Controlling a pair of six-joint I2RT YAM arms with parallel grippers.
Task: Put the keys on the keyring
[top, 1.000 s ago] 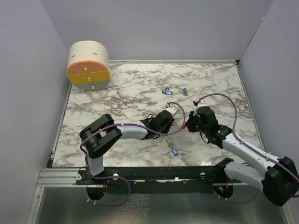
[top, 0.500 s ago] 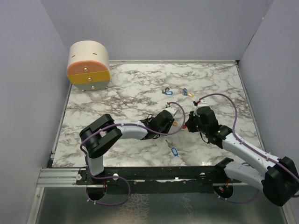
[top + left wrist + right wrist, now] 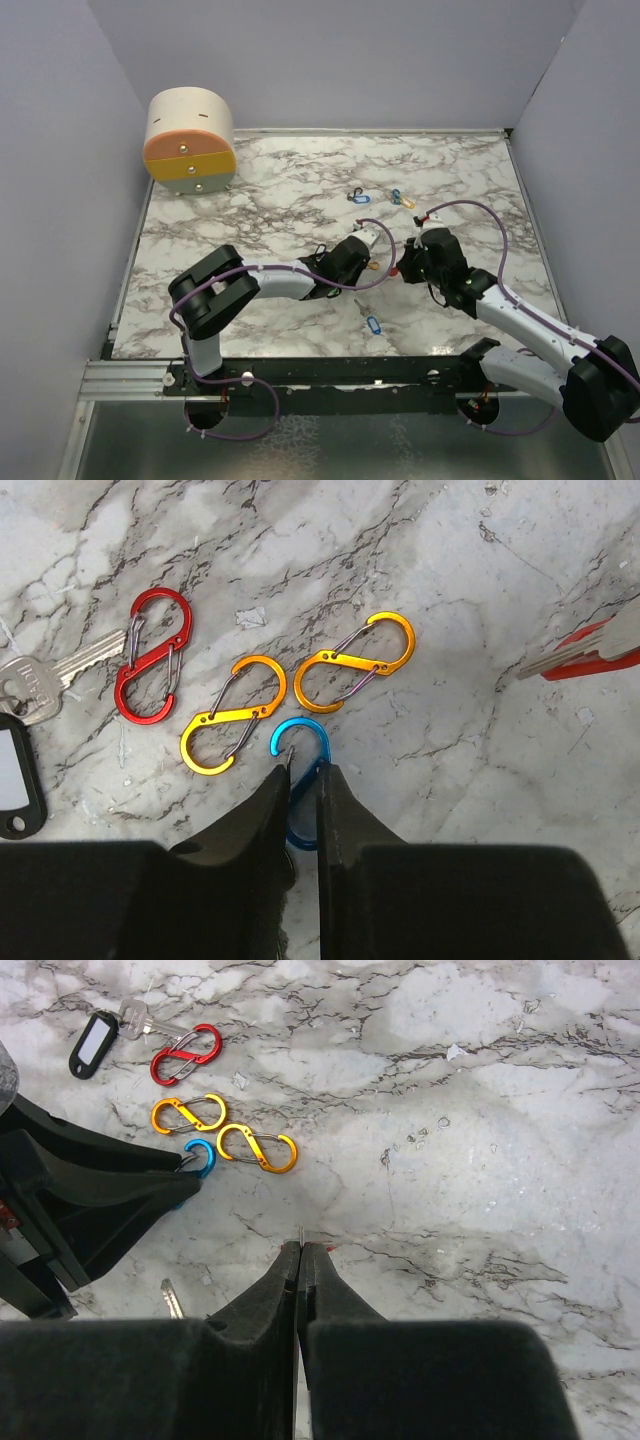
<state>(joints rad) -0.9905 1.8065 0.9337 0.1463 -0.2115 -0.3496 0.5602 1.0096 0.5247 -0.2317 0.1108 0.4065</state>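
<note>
Two orange clips (image 3: 233,715) (image 3: 355,663), one red clip (image 3: 153,654), one blue clip (image 3: 300,721)

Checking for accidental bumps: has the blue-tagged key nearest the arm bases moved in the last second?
No. The key lies at the same spot relative to the table and its near edge.

Round drawer box (image 3: 190,142) on marble table (image 3: 285,180)
</note>
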